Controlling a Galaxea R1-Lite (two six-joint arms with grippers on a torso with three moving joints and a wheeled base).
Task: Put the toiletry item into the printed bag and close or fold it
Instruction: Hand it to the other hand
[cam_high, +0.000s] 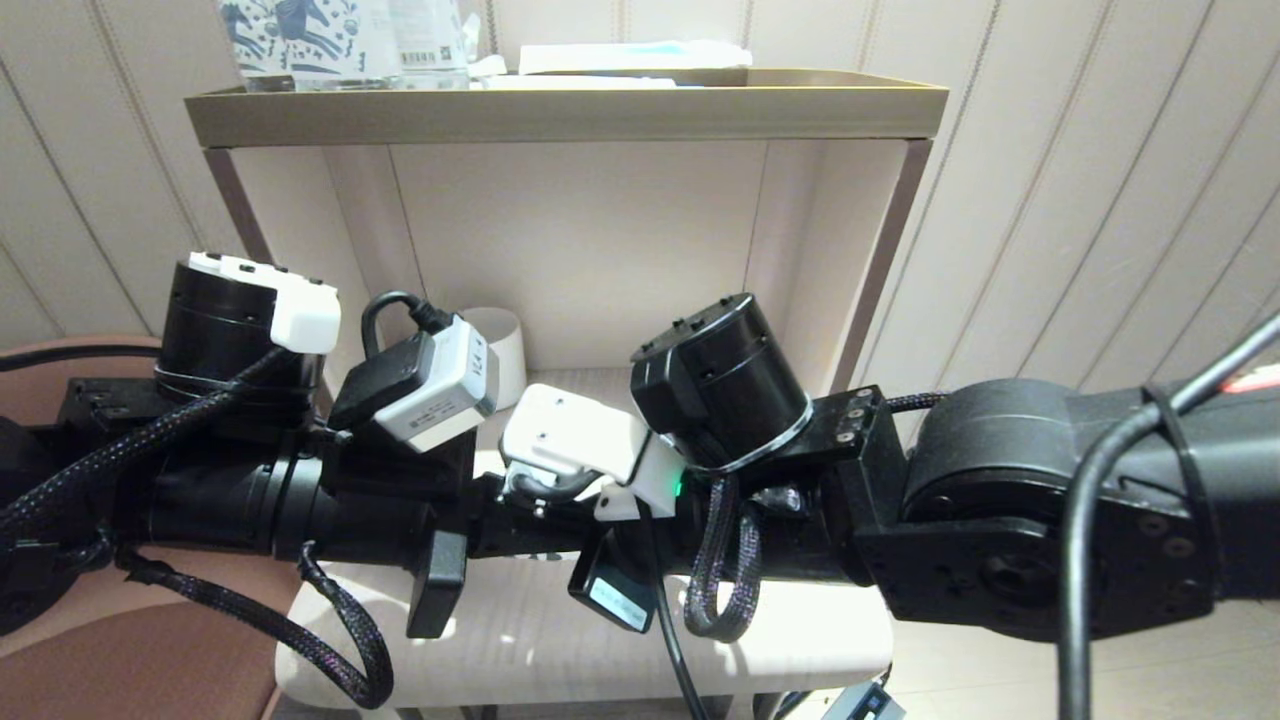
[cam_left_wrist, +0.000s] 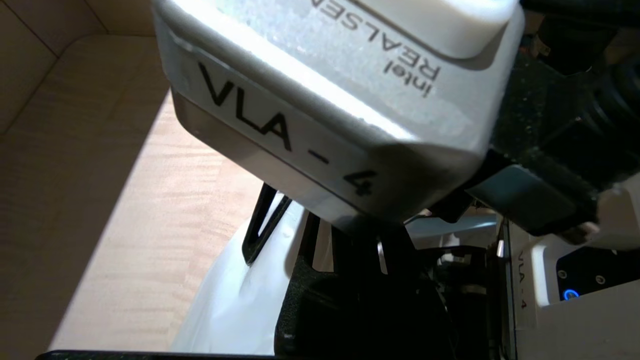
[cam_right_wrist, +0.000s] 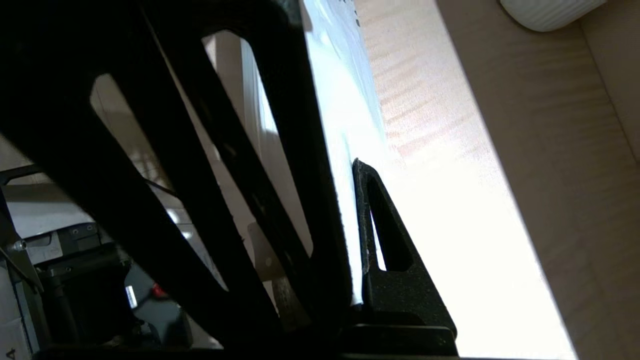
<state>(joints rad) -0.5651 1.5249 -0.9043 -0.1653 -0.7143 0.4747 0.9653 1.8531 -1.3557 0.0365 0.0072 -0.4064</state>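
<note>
In the lower bay of the pale wooden shelf unit (cam_high: 560, 110), both arms are crossed close together, hiding most of the light wood surface (cam_left_wrist: 125, 200) below them. The left hand (cam_left_wrist: 260, 235) is seen in the left wrist view w/ its black fingers (cam_left_wrist: 257, 225) closed on the edge of the flat white plastic printed bag (cam_left_wrist: 235, 300), which is lifted at an angle just above the surface. The right hand (cam_right_wrist: 357, 225) is also fully closed, its black fingers (cam_right_wrist: 385, 260) clamped on the same white bag, seen edge-on in the right wrist view; a few dark print marks show near the bag's far end. The toiletry item cannot be made out in any view, so whether it is inside the bag cannot be told. A ribbed white mug (cam_high: 500, 350) stands at the back of the bay, behind the left wrist camera. On the top shelf, upright horse-printed packs (cam_high: 340, 40) w/ a barcode label are seen at the left.
</note>
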